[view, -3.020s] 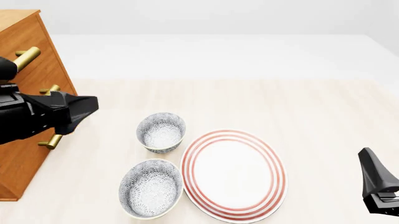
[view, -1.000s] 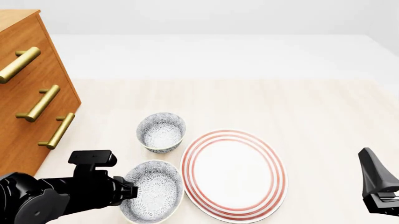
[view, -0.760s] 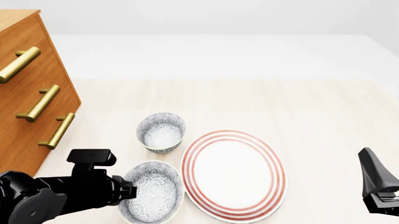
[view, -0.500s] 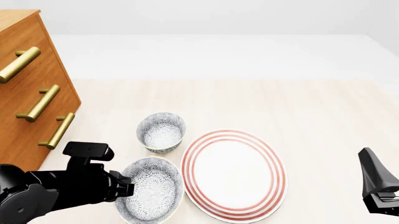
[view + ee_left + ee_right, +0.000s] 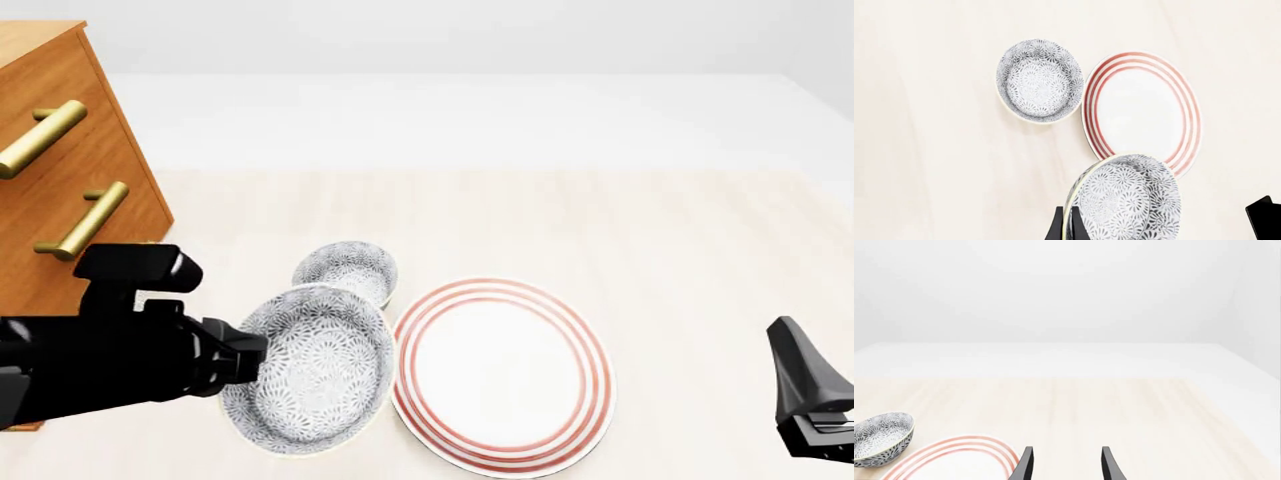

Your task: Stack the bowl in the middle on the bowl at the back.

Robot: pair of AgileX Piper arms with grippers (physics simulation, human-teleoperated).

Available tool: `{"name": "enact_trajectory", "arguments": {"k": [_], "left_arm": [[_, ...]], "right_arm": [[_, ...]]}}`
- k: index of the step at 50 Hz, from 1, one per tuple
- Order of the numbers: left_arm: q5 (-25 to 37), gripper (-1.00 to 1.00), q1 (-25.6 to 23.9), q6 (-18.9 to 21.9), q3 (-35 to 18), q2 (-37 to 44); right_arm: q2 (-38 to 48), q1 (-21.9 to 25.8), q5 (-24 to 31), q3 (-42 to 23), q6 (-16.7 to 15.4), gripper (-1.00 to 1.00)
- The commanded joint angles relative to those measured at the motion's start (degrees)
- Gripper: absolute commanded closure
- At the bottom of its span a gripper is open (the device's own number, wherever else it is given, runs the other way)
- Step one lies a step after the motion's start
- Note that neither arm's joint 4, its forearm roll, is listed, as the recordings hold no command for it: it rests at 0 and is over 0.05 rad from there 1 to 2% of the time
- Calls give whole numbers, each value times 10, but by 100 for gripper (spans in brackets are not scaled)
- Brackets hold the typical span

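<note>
Left pincer [image 5: 247,357]: pinching the middle bowl [image 5: 310,368], being held tilted above the worktop [image 5: 641,230] beside the plate [image 5: 501,372].
Right pincer [image 5: 1064,465]: being held spread.

We see the left gripper [image 5: 1069,231] clamped on the pale rim of the bowl in the middle [image 5: 1127,200], which is lifted and tilted, its speckled inside facing us. It overlaps the edge of the red-ringed plate [image 5: 1141,107]. The bowl at the back [image 5: 1039,81] sits upright on the pale wooden table [image 5: 934,150], just beside the plate.
</note>
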Motion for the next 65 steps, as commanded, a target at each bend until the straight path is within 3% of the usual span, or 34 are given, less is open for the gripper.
{"name": "enact_trajectory", "arguments": {"k": [1, 11, 34, 65], "left_arm": [[80, 100, -35, -18, -52, -62], [130, 100, -79, -47, -76, -106], [168, 100, -170, -101, -55, -152], [146, 100, -223, -141, 57, -183]], "right_arm": [[-2, 0, 1, 0, -3, -100], [-3, 0, 1, 0, -4, -100], [-6, 2, 3, -1, -8, -100], [-6, 3, 3, -2, -10, -100]]}}
